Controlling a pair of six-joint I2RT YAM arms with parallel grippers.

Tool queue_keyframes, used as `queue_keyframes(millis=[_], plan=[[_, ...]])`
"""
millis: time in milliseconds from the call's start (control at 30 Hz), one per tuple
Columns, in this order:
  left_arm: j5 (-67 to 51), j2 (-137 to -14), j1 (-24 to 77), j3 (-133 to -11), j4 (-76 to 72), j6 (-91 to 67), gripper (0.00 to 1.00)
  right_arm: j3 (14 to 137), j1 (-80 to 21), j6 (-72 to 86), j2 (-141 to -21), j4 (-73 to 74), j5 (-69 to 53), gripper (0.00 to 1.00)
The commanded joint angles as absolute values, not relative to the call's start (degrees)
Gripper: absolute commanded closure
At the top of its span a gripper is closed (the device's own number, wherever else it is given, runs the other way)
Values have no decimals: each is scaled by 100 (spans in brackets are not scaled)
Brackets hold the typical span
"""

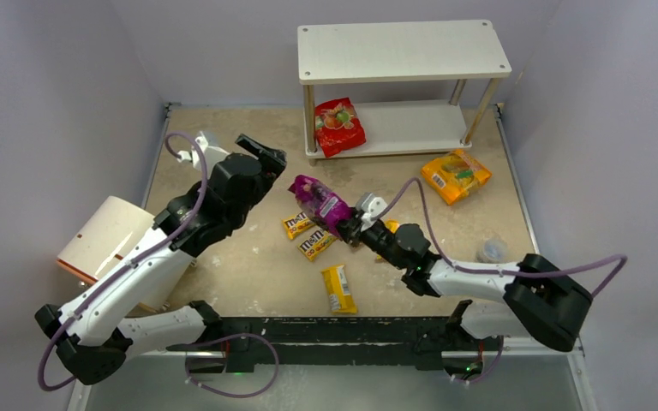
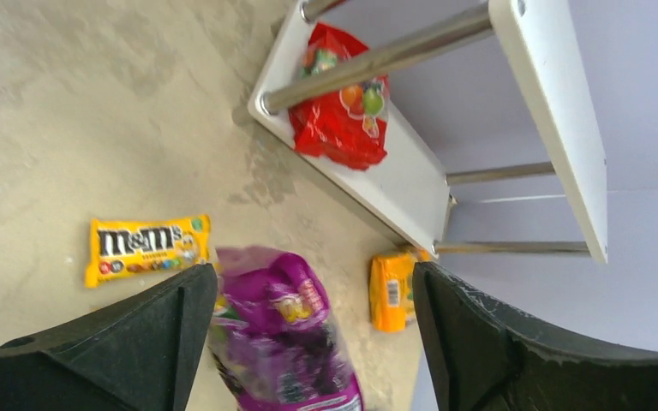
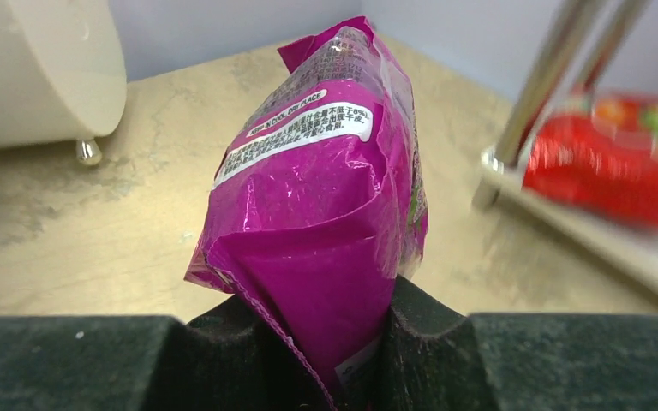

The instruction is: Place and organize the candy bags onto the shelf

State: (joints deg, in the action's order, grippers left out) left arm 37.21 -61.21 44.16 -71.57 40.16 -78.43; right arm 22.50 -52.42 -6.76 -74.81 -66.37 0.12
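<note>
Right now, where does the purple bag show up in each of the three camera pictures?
Top external: purple bag near the picture's centre, its near end held by the right gripper.
Left wrist: bottom centre, framed by the open left gripper.
Right wrist: fills the middle, pinched at the bottom.
Shared landmark: the red bag on the shelf, lower tier, seen in all three views.

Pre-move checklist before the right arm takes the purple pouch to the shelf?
1. Grip: right pincer clamps purple pouch at one end: ok.
2. Clearance: left pincer open, apart from pouch: ok.
3. Space: shelf lower tier bare right of red pouch: ok.
4. Path: orange pouch lies by the shelf's right end, aside: ok.
5. Pouch lifted off table: ok.
</note>
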Motion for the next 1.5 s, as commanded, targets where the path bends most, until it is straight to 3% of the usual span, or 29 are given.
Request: queue_keyframes(millis=[0, 267, 500, 867, 1100, 1467], plan=[[4646, -5712, 4412, -7126, 3756, -6616, 11, 2300, -4633, 2037, -6499, -5938, 969, 75], [4961, -4911, 4412, -5443, 2613, -5720, 6, 2366, -2808, 4475, -5430, -4250, 738, 74], [5012, -4816, 4412, -4909, 2763, -5691, 4, 3289, -1521, 5494, -6664, -4800, -287, 77], [4907, -4236, 4412, -4184, 3274, -5648, 2, 4432, -1050, 5843, -8194, -5767, 179, 78], [5093, -3629, 4412, -3508, 2747, -5500, 1, 4753, -1029, 5825, -8880, -6468, 541, 78], [5476, -3665, 4412, -3135, 2362, -5582, 0, 5062, -897, 5861, -9773, -7277, 711, 78]])
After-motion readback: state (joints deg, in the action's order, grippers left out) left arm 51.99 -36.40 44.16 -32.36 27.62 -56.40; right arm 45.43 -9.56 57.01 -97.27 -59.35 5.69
